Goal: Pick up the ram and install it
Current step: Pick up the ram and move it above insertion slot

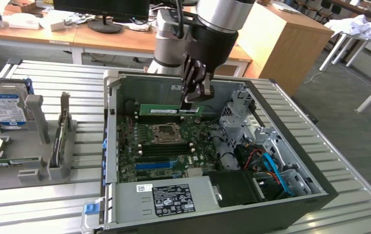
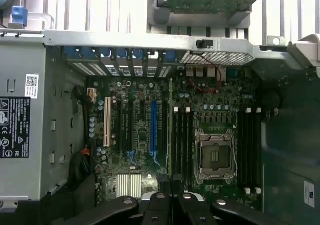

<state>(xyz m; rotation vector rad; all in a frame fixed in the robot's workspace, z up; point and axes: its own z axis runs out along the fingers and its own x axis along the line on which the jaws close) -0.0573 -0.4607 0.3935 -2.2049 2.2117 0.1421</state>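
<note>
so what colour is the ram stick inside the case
The ram is green with a whitish label; the exterior view shows it best.

the ram [image 1: 170, 110] stands inside the computer case [image 1: 111, 146], the hard drive [image 1: 4, 108] outside at the exterior view's left.

Exterior cam sits up high, angled down at the open computer case [image 1: 302, 204] on the surface [image 1: 29, 204], fairly wide. Wrist cam stares straight down, close in. Both catch the motherboard [image 1: 152, 156] and CPU socket [image 1: 166, 131].
</note>
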